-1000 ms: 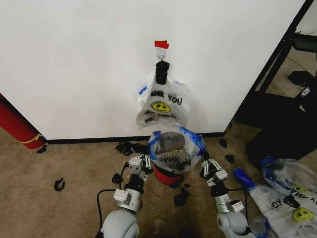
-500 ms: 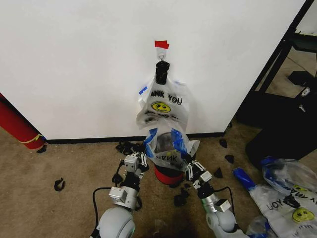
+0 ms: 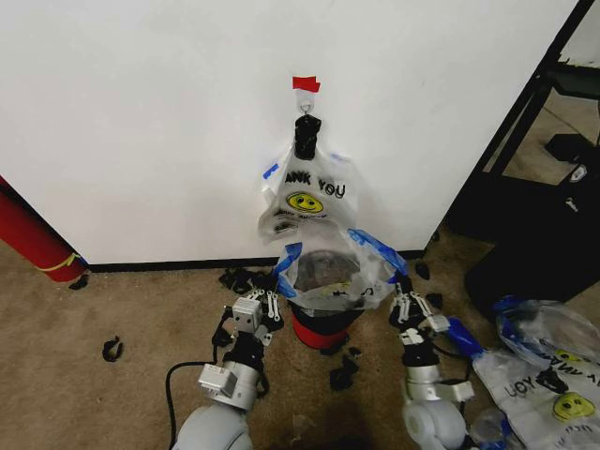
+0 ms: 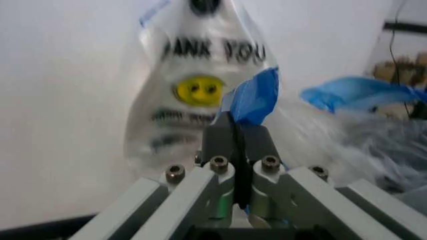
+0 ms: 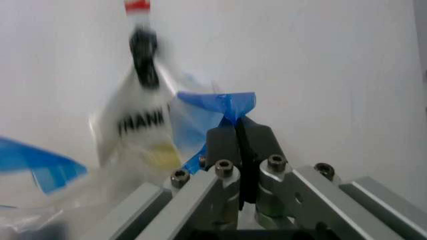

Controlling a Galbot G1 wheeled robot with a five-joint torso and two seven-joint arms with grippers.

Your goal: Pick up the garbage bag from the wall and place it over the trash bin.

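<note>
Head view: left gripper [image 3: 278, 289] and right gripper [image 3: 401, 292] pinch garbage bag [image 3: 335, 267] handles.

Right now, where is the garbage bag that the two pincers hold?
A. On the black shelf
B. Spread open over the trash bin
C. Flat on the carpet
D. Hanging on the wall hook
B: the left pincer and right pincer pinch the blue-taped handles of the garbage bag, its mouth stretched open above the trash bin.

Looked like bare test room or lab corner: plain white wall [image 3: 141, 122] with black baseboard [image 3: 169, 265] from 9 to 1 o'clock, worn tan carpet [image 3: 103, 309] littered with black scraps [image 3: 112, 350], dark metal rack [image 3: 539, 122] at 2 o'clock
</note>
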